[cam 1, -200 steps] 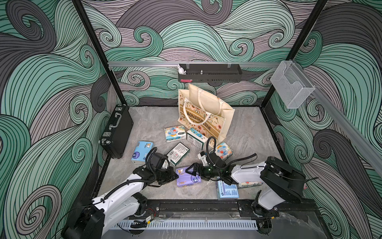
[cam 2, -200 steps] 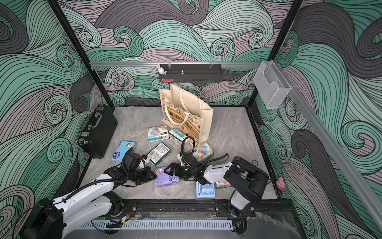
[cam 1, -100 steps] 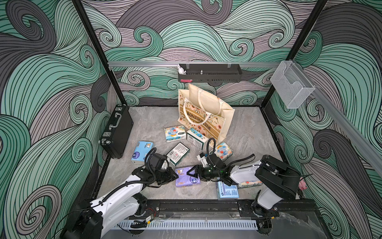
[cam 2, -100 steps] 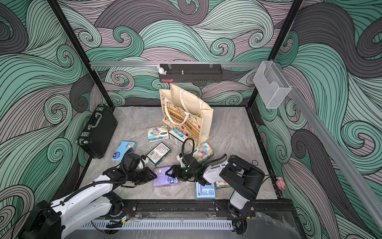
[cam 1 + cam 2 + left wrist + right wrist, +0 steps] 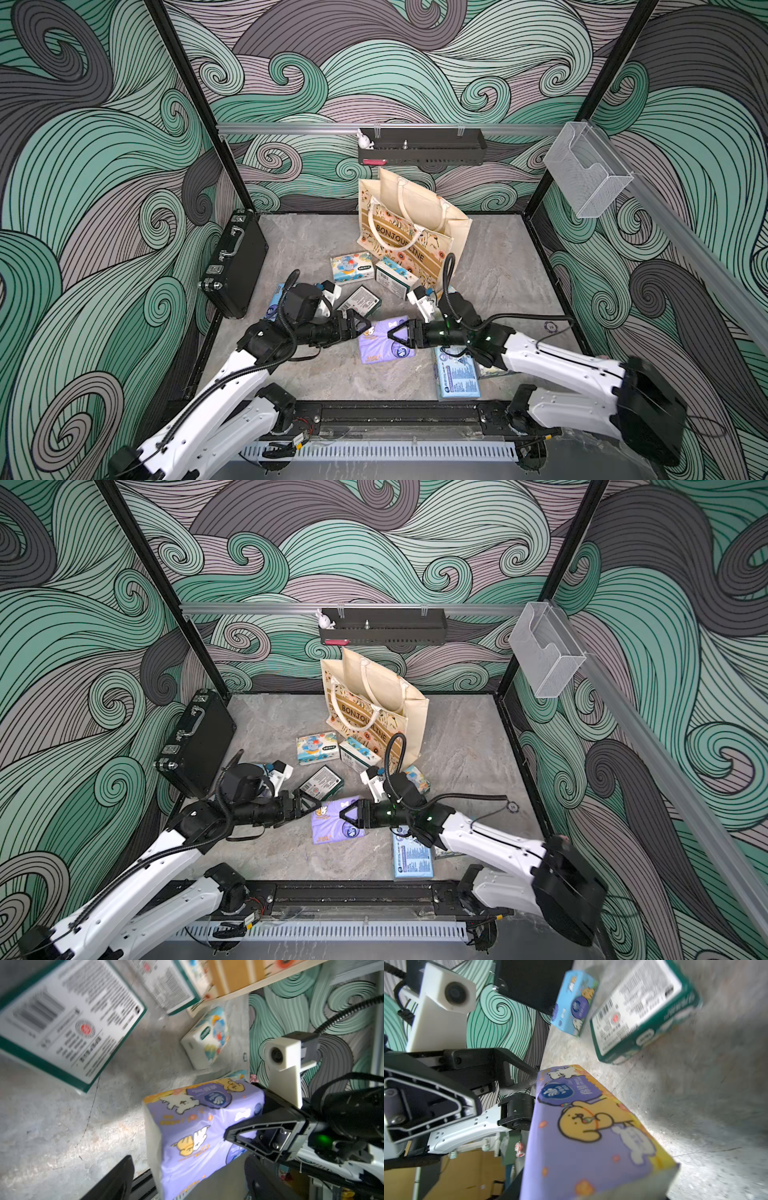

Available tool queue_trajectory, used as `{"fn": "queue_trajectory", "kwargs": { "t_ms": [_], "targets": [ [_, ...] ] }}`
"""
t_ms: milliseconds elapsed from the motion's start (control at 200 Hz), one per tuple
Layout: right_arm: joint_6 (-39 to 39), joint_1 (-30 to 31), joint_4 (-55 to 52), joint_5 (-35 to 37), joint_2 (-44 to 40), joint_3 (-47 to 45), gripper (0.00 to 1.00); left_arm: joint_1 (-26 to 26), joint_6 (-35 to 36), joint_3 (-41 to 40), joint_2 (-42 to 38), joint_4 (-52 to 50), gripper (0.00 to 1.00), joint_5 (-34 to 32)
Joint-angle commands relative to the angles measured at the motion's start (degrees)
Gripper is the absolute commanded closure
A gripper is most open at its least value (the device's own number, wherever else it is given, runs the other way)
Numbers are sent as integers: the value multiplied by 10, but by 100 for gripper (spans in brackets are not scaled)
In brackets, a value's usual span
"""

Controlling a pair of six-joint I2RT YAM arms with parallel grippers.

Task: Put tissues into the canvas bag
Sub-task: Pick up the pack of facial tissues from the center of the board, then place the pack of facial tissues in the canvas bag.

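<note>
A purple cartoon-printed tissue pack (image 5: pixel 384 343) (image 5: pixel 334 825) is in the air above the front middle of the floor, between my two grippers. My right gripper (image 5: pixel 395 334) (image 5: pixel 347 814) (image 5: pixel 591 1188) is closing on its right end. In the left wrist view the purple pack (image 5: pixel 193 1126) is tilted, with the right gripper's finger (image 5: pixel 259 1132) across its top. My left gripper (image 5: pixel 360 324) (image 5: pixel 309 802) (image 5: pixel 187 1183) stands open at the pack's left end, jaws apart on either side of it. The canvas bag (image 5: pixel 415 232) (image 5: pixel 374 712) stands open at the back, upright. Several more tissues lie in front of it.
Loose packs: cartoon-printed (image 5: pixel 351 268), white-green (image 5: pixel 395 278), dark green (image 5: pixel 359 301), light blue (image 5: pixel 457 374) under the right arm, blue (image 5: pixel 275 299) by the left wrist. A black briefcase (image 5: pixel 235 266) leans on the left wall. A black shelf (image 5: pixel 419 151) hangs above the bag.
The left gripper's jaws have opened off the purple pack. The right gripper's jaws are closing onto the pack's other end. Both arms have clearly risen.
</note>
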Motion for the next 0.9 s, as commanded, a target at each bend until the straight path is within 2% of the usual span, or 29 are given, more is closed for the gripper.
{"fn": "queue_trajectory", "kwargs": {
  "t_ms": [0,125,255,355,460,580,776,896],
  "targets": [
    [-137,-31,-201,56,-75,85,50,5,83,30,-33,-114,8,-76],
    [-224,-72,-330,115,-112,204,54,8,106,43,-41,-128,5,-81],
    [-315,-77,-389,219,-103,334,54,8,123,67,-32,-135,5,-78],
    [-386,-78,-409,288,-56,427,55,8,160,87,-31,-145,5,-80],
    [-463,-78,-416,373,6,513,55,9,173,69,-50,-127,5,-79],
    [-540,-78,-416,453,75,589,56,9,171,49,-62,-98,5,-31],
    [-624,-88,-416,499,192,686,55,9,177,47,-40,-91,5,-10],
    [-621,-110,-455,482,269,758,54,10,180,50,-24,-95,5,-4]
  ]
}}
